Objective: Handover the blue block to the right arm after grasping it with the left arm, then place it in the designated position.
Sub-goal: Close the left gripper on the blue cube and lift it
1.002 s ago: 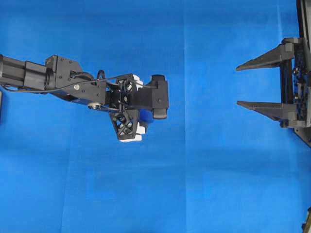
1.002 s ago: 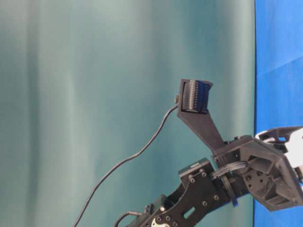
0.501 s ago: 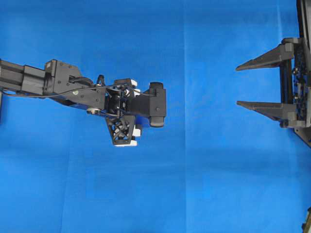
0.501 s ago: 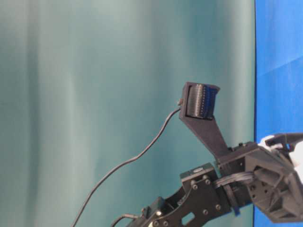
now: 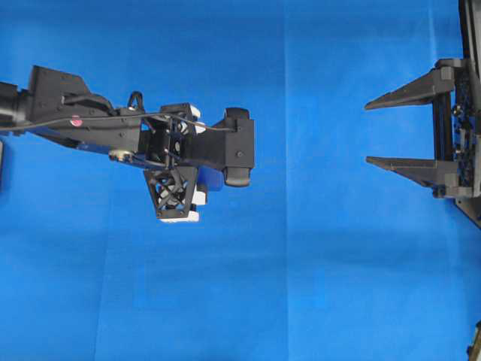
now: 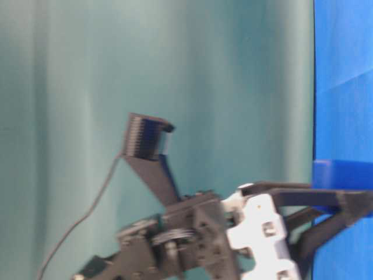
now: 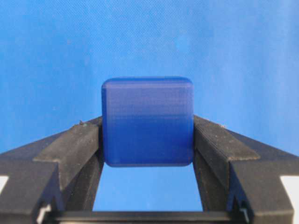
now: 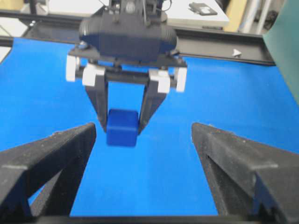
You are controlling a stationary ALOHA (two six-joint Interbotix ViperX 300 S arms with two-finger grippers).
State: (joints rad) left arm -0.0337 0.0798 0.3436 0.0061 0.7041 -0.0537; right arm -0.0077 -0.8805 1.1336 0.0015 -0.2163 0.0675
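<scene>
The blue block [image 7: 147, 121] is a small dark-blue cube, pinched by its sides between the two black fingers of my left gripper [image 7: 147, 125]. From the right wrist view the block [image 8: 121, 127] hangs clear above the cloth in the left gripper [image 8: 122, 122], which points down. In the overhead view the left arm [image 5: 90, 128] reaches in from the left and its own wrist hides part of the block. My right gripper [image 5: 367, 133] stays at the right edge, jaws wide apart and empty, far from the block. No mark shows the designated position on the cloth.
Bright-blue cloth [image 5: 301, 286] covers the whole table. A teal backdrop [image 6: 145, 70] fills the table-level view, where the block [image 6: 341, 174] shows blurred at the right. A black frame rail [image 8: 224, 39] runs along the table's far side.
The left gripper closed on the block, then rose and drew back to the left with it. The table-level view is blurred by this motion. The right arm has not moved.
</scene>
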